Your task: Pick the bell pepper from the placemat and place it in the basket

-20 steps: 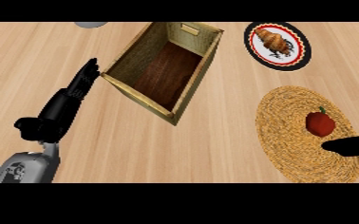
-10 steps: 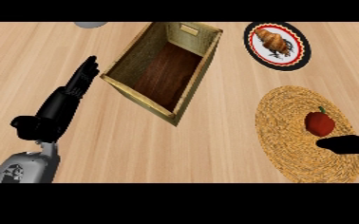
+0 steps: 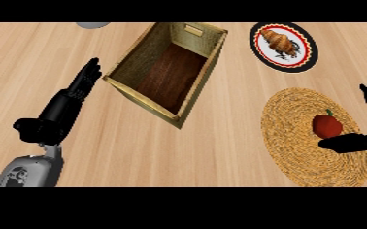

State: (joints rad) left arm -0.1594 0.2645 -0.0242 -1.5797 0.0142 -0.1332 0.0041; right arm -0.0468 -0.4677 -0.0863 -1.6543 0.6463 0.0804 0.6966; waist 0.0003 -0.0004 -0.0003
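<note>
Right hand [image 3: 347,143] cut off at edge beside bell pepper [image 3: 327,125], state unclear; left hand [image 3: 66,107] released, fingers straight.

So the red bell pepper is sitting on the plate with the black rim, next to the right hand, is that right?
Not quite. The head view shows the red bell pepper on the round woven placemat, next to the right hand. The plate with the black rim holds a croissant.

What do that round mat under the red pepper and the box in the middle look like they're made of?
The placemat looks like woven straw or rattan: golden, coarse, with a matte braided texture. The basket has similar tan woven-looking walls, a pale rim and a dark brown, wood-grained floor, though the exact material is uncertain.
</note>
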